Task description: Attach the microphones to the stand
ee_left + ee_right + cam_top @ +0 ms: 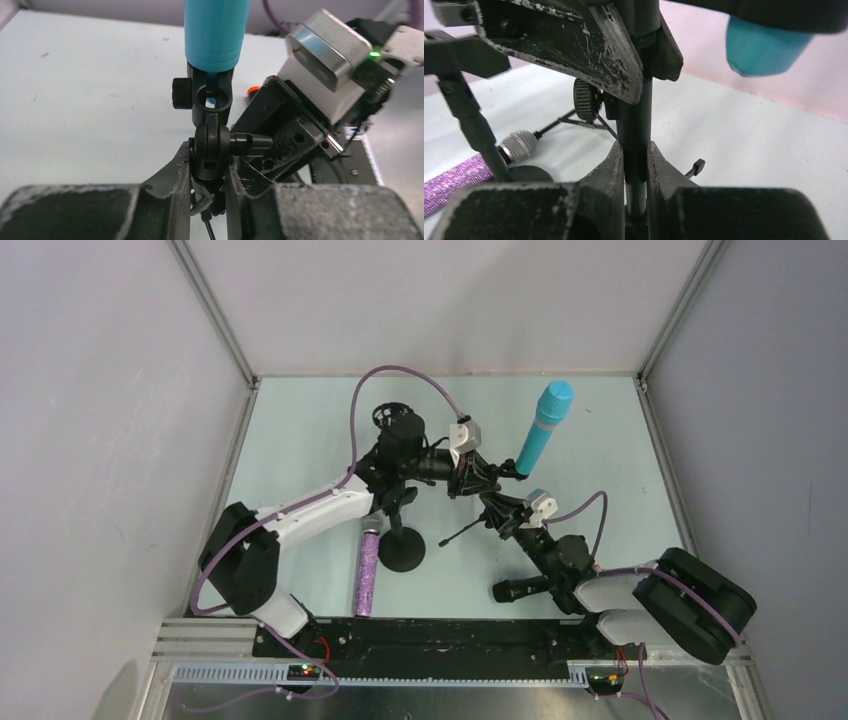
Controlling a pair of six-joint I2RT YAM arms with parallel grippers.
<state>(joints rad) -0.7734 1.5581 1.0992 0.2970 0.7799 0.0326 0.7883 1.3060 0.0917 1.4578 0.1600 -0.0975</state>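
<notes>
The cyan microphone [543,428] stands tilted in the black clip [210,97] of the stand, above the middle of the table; its body also shows in the left wrist view [215,30] and the right wrist view [764,47]. My left gripper [207,165] is shut on the clip's swivel joint [212,147], just under that microphone. My right gripper [635,155] is shut on the stand's black pole [634,125], right below the left gripper [487,477]. The purple glitter microphone [367,570] lies flat on the table at front left, with its silver mesh head [519,145] beside another stand's round base [402,550].
A thin black rod with a knob end [460,532] sticks out from the stand towards the other stand's base. A black spoked part [389,415] sits behind the left wrist. A dark stick-shaped thing [520,589] lies by the right arm; I cannot tell what it is. Grey walls enclose the table.
</notes>
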